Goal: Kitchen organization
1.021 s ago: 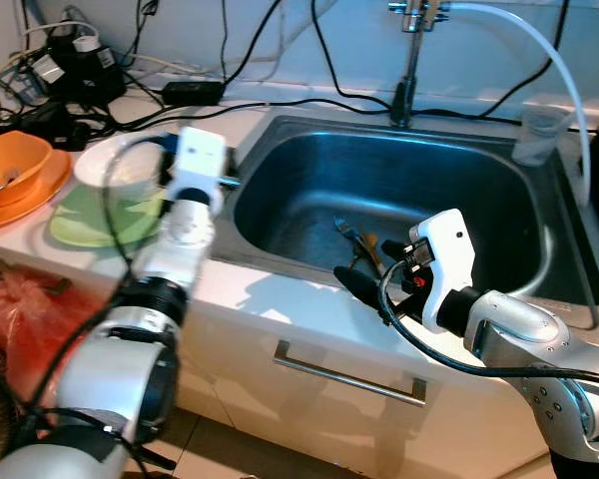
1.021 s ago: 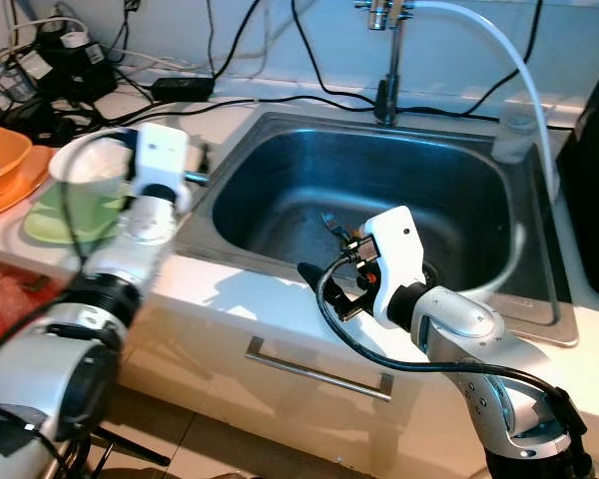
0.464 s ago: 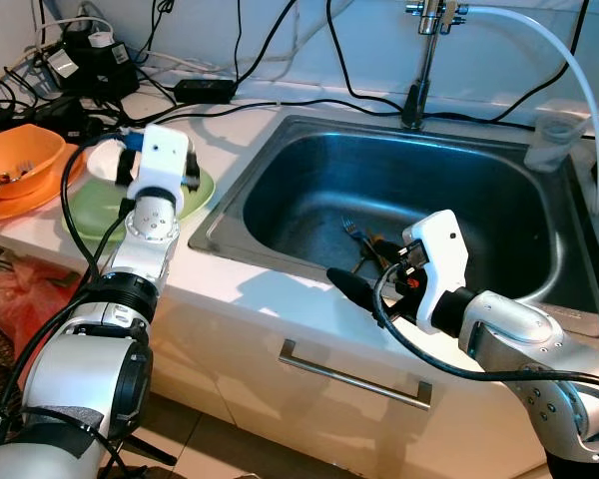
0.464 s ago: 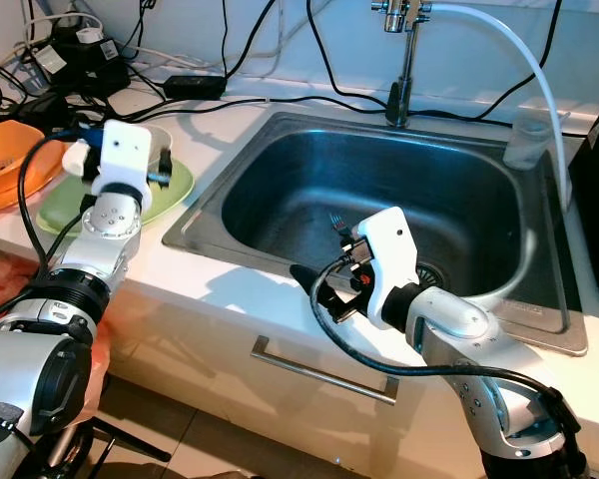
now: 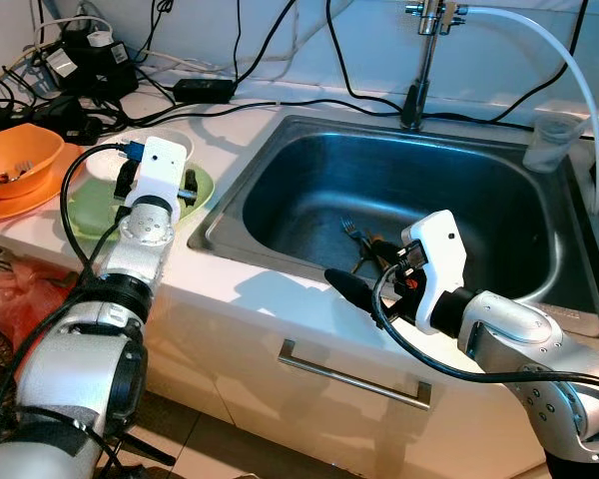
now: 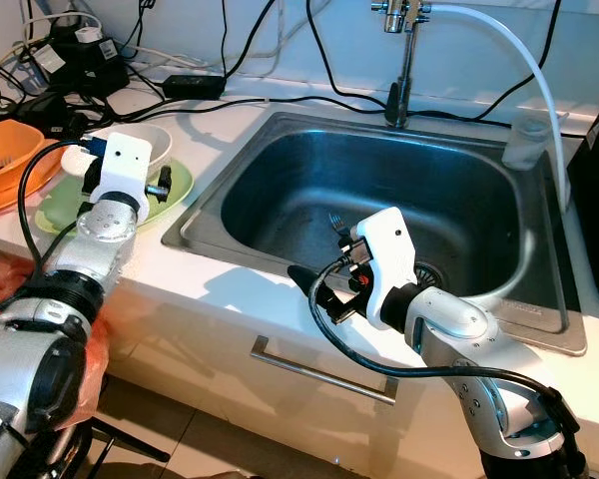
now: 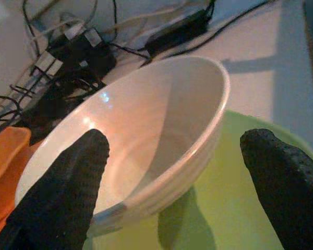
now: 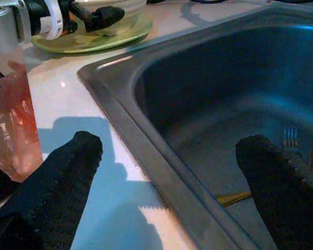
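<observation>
A white bowl (image 7: 146, 140) sits on a green plate (image 5: 90, 215) on the white counter (image 6: 230, 289) to the left of the steel sink (image 5: 399, 215). The left gripper (image 7: 177, 177) is at the bowl with its fingers (image 7: 68, 182) spread wide, one on the near side over the bowl's rim and the other out over the plate; they do not grip it. Left of the plate lies an orange bowl (image 5: 15, 165) on an orange plate (image 5: 20, 208), and behind them a tangle of black cables and power adapters (image 5: 80, 70) crowds the back of the counter. A red plastic bag (image 5: 20, 289) hangs below the counter edge.

The right gripper (image 8: 167, 172) hovers over the front rim of the sink, fingers (image 8: 68, 172) wide apart and holding nothing. In the basin below lie a fork (image 5: 349, 232) and some yellow-handled utensils (image 5: 371, 257). A tap (image 5: 424, 40) with a white hose (image 5: 554, 60) stands at the back, and a clear cup (image 5: 547, 140) is on the rim at the right.

Compared with half a second ago, the left gripper has dropped lower and nearer to the plate, and the bowl's rim now shows past it; the right arm has kept its place over the sink's front edge
</observation>
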Tool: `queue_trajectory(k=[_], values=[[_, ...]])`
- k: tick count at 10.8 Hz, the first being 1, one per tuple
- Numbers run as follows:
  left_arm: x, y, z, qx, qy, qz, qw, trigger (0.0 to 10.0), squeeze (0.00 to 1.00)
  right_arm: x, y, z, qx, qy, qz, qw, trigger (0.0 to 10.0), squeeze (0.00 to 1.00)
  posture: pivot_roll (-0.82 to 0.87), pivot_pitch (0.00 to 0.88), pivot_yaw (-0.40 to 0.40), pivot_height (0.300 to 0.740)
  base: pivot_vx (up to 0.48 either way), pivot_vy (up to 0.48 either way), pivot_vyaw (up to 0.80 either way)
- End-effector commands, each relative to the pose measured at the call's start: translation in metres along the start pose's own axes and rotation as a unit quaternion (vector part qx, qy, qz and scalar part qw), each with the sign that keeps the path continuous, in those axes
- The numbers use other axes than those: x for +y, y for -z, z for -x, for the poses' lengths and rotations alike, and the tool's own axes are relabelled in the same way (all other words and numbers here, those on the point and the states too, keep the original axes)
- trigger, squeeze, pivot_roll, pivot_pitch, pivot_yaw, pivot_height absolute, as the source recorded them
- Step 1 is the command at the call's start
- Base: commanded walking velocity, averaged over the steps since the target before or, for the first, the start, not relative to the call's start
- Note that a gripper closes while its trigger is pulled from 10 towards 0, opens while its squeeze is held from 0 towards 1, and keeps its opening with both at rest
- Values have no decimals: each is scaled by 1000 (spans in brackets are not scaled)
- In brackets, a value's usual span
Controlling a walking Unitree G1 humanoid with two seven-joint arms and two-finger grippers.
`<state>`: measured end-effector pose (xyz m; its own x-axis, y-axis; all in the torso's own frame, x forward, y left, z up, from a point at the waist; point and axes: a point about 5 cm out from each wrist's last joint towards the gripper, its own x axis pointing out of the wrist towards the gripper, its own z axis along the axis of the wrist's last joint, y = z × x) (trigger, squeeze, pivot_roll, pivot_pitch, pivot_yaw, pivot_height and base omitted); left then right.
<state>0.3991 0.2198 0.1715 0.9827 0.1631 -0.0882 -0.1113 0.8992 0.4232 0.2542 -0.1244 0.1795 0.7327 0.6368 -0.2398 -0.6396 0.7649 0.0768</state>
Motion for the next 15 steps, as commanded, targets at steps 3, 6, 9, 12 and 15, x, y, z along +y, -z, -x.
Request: queue_trajectory(k=[3,6,9,12,15], values=[[18,-9,-4,14,22,-27,999,10000,0,3,1,0,-3,-2,1,1000,10000,0,-81,4,83,740,0,0,0],[29,-13,-5,24,47,-43,998,8471,0,4,1,1,-3,1,0,1000,10000,0,-83,10,87,740,0,0,0],[37,-9,-5,40,70,-33,996,3216,0,4,2,2,-2,2,-1,1000,10000,0,-85,15,87,740,0,0,0],[29,-2,-3,51,97,-22,994,0,0,6,1,2,-6,-7,-8,1000,10000,0,-87,18,87,740,0,0,0],[24,0,-2,53,111,-12,992,0,0,18,-3,3,-21,-48,-9,999,10000,0,-89,20,85,740,0,0,0]])
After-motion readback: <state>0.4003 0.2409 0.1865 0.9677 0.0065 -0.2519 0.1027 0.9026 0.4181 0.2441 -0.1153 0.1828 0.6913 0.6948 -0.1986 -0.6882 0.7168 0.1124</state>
